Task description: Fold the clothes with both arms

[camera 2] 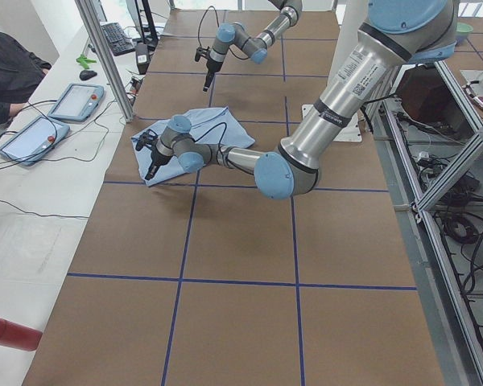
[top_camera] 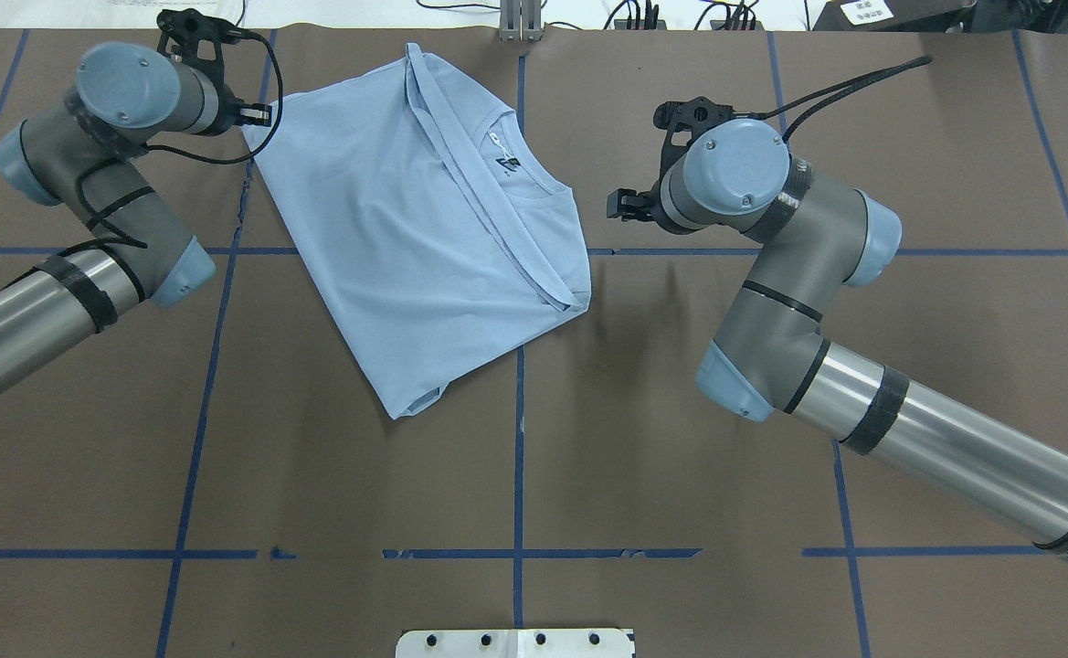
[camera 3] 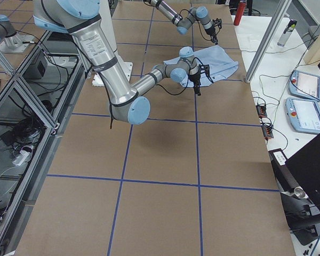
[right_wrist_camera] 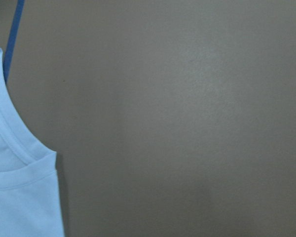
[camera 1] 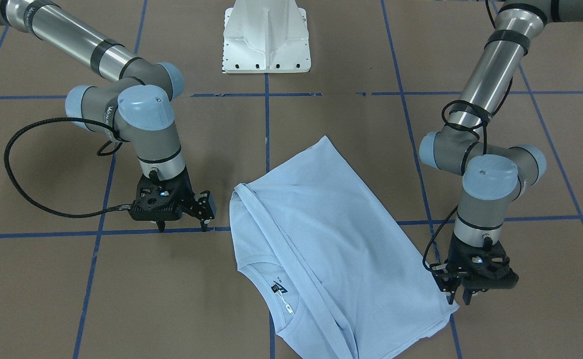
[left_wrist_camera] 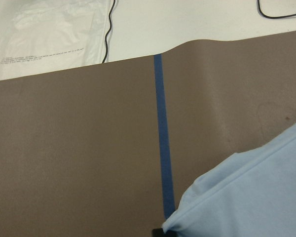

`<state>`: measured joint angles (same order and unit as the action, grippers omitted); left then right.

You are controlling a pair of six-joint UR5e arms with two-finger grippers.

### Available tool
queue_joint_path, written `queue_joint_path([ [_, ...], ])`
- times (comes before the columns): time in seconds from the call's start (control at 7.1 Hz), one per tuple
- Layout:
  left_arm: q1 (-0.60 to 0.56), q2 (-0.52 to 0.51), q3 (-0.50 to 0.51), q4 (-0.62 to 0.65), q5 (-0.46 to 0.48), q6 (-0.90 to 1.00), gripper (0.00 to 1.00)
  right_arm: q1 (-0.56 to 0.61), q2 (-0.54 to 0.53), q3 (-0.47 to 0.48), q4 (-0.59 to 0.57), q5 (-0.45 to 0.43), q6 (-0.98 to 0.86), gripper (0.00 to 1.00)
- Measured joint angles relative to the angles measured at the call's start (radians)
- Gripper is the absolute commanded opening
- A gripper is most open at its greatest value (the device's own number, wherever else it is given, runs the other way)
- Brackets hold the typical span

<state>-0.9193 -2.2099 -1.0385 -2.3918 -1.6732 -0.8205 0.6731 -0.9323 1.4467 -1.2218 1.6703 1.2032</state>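
- Left tool (camera 1: 458,299) opening at a corner of the pale blue T-shirt (camera 1: 331,239).
- T-shirt partly folded, flat and askew on the brown surface (camera 1: 47,289), neck label (camera 1: 279,288) showing.
- Right tool (camera 1: 182,227) spread open, tips down beside the T-shirt, not touching.

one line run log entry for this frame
T-shirt: partly folded, flat on table | left gripper: at its corner, grip unclear | right gripper: open, off the cloth

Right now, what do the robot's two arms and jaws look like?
Both the left arm and right arm have silver tubes banded with black tape, grey joints with light blue caps, black jaws and black cables; white lettering marks a right-arm joint.
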Motion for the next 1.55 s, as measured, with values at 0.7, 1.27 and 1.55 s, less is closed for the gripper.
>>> queue_joint_path([
  [0.7,-0.007,0.098,-0.161,-0.039,-0.09,-0.019,1.0,-0.096,0.132,-0.12,-0.013,-0.086,0.201,0.63],
  [1.27,-0.007,0.1,-0.163,-0.041,-0.091,-0.02,1.0,-0.114,0.137,-0.156,-0.015,-0.089,0.213,0.55],
  [1.55,-0.007,0.102,-0.163,-0.041,-0.091,-0.02,1.0,-0.121,0.138,-0.157,-0.014,-0.089,0.218,0.51],
])
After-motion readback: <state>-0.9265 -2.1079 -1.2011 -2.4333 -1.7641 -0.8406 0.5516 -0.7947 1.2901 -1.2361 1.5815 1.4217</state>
